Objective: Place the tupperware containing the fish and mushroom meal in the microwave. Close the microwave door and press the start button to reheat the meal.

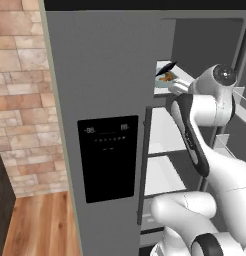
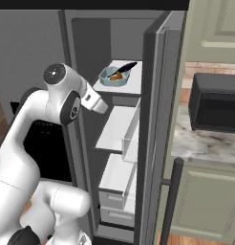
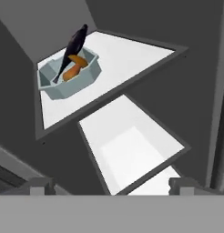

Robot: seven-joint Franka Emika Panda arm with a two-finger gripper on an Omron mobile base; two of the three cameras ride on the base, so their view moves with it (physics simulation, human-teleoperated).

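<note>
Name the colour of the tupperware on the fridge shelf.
Pale blue, translucent tupperware; clearest in the hand view.

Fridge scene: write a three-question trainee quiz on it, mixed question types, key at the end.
1. True or false: the tupperware sits on the top white fridge shelf.
2. Where is the microwave? A) on the counter right of the fridge B) inside the fridge C) on the floor
3. Fill in: the gripper fingers stand ____, holding nothing.

Key: 1 true; 2 A; 3 open
</note>
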